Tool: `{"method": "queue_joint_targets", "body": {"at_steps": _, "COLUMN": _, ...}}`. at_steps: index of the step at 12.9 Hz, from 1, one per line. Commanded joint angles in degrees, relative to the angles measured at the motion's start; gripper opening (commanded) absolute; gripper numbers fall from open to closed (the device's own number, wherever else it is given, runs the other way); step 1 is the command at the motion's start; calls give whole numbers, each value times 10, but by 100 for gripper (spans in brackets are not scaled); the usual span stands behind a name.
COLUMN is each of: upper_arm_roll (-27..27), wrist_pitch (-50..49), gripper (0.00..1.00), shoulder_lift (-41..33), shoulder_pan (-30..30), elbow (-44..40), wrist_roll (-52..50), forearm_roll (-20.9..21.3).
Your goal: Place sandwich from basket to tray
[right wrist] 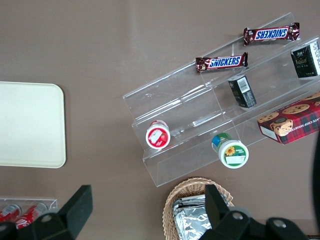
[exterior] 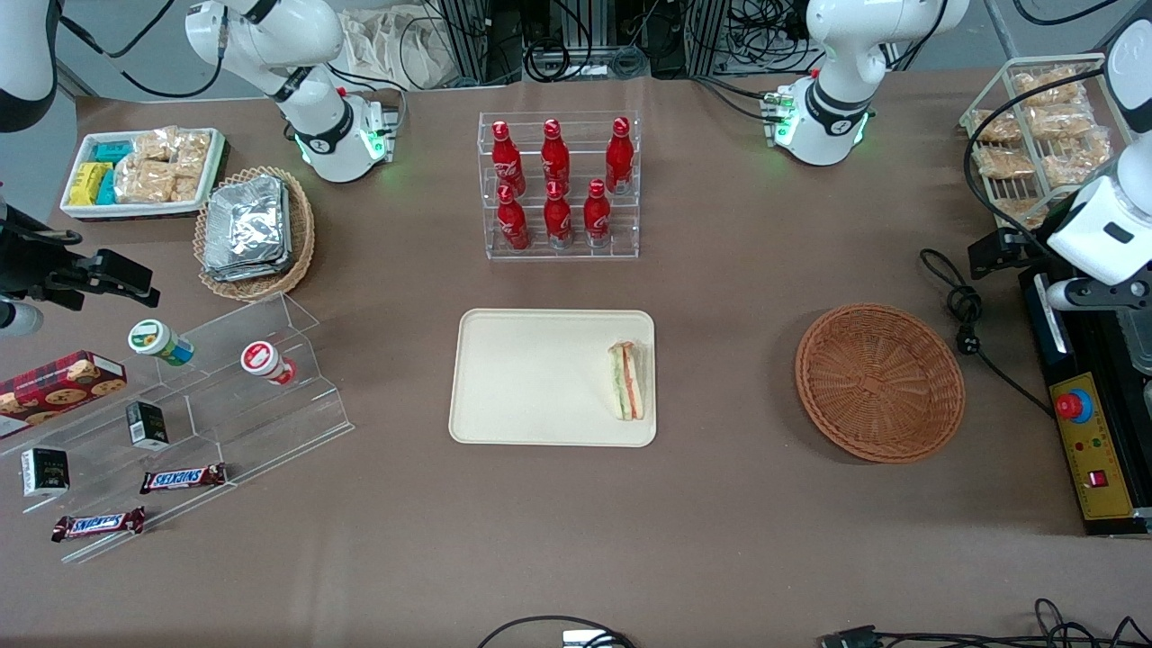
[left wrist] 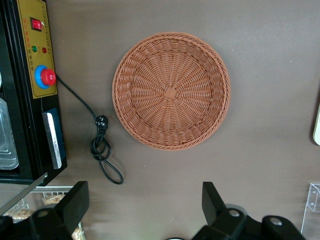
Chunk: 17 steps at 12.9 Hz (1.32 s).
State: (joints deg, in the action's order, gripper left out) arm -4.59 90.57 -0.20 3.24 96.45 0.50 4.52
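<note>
The sandwich (exterior: 627, 380), a clear-wrapped wedge with green and orange-pink layers, lies on the cream-beige tray (exterior: 522, 378), near the tray's edge toward the working arm's end. The orange-brown wicker basket (exterior: 879, 382) stands empty beside the tray; it also shows empty in the left wrist view (left wrist: 171, 91). My left gripper (left wrist: 145, 205) is open and empty. It hangs high over the table (exterior: 1084, 295), toward the working arm's end, farther from the front camera than the basket.
A black control box (exterior: 1084, 441) with a red button and a coiled cable (exterior: 965, 315) lie beside the basket. A wire rack of snack packs (exterior: 1035, 135) stands farther back. A cola bottle rack (exterior: 558, 184) stands farther back than the tray.
</note>
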Motion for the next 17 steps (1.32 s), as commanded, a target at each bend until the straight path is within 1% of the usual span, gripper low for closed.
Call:
{"method": "queue_joint_targets", "body": {"at_steps": 1, "upper_arm_roll": 11, "wrist_pitch": 7, "gripper": 100, "shoulder_lift": -12, "shoulder_pan": -11, "elbow": 8, "wrist_roll": 4, "forearm_roll": -5}}
{"method": "queue_joint_targets", "body": {"at_steps": 3, "upper_arm_roll": 11, "wrist_pitch": 21, "gripper": 100, "shoulder_lift": -11, "shoulder_pan": -11, "elbow": 9, "wrist_roll": 3, "forearm_roll": -5}}
{"method": "queue_joint_targets", "body": {"at_steps": 17, "upper_arm_roll": 10, "wrist_pitch": 17, "gripper": 100, "shoulder_lift": -4, "shoulder_pan": -7, "elbow": 11, "wrist_roll": 2, "forearm_roll": -6}}
